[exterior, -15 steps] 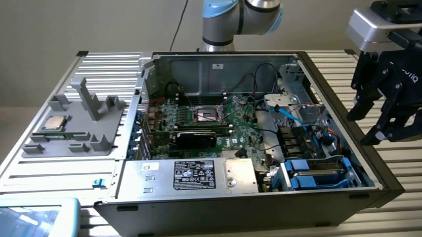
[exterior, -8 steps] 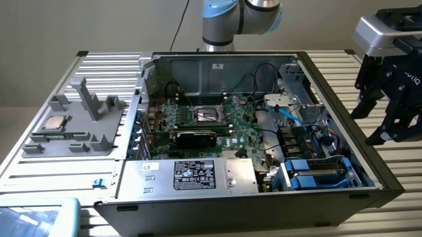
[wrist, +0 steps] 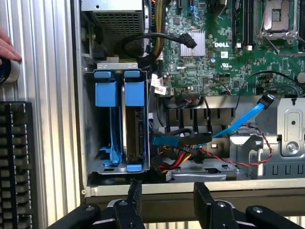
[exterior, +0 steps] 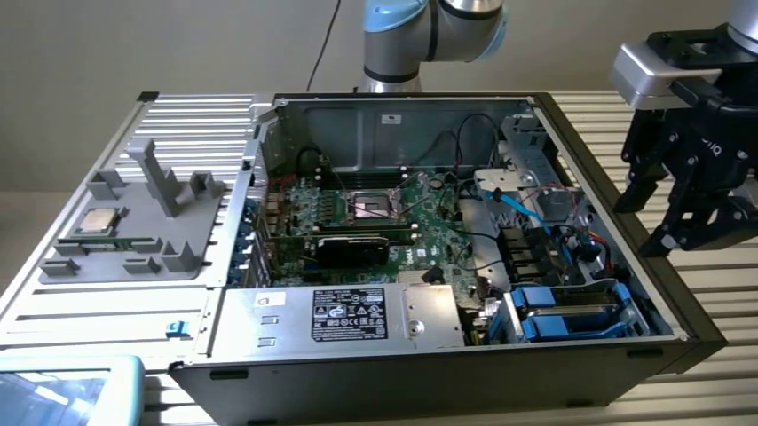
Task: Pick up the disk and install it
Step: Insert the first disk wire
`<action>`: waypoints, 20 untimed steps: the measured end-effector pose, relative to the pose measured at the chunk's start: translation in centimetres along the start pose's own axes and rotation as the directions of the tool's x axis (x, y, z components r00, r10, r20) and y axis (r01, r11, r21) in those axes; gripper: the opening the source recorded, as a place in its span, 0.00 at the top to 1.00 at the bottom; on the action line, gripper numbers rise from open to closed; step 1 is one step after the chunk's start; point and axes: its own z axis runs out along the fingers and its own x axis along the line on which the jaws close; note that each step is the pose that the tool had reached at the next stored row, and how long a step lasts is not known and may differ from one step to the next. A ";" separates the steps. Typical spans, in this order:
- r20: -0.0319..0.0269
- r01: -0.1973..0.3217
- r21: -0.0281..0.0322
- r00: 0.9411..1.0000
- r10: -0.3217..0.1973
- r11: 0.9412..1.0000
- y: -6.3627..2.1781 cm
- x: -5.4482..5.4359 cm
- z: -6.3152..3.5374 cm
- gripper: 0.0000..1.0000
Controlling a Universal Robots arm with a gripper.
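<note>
Hovering at the exterior view's right, the gripper (exterior: 648, 226) hangs empty beside the computer case (exterior: 414, 377); the disk (exterior: 569, 312) stands in its bay, lower right. In the wrist view its fingers (wrist: 135, 195) gape wide. The disk looks rigid, weighty and fragile, so its blue frame seems the safest hold.

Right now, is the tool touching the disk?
Apart. Wrist view: open tool sits outside the case wall, clear of the disk.

Over the drive cage (wrist: 116, 66) my spread gripper (wrist: 169, 205) would have open room. A blue cable (wrist: 238, 121) and a black cable (wrist: 188, 139) crowd one side of it, the case wall (wrist: 78, 119) the other.
</note>
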 end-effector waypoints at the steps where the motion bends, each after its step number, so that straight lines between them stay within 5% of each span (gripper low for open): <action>1: 0.000 0.000 0.000 1.000 0.000 1.000 0.11 -0.1 0.17 0.44; 11: 0.000 -0.003 -0.002 1.000 0.003 1.000 1.09 -1.3 1.52 0.44; 20: -0.005 -0.063 0.000 0.998 0.063 0.998 1.64 -1.4 2.86 0.44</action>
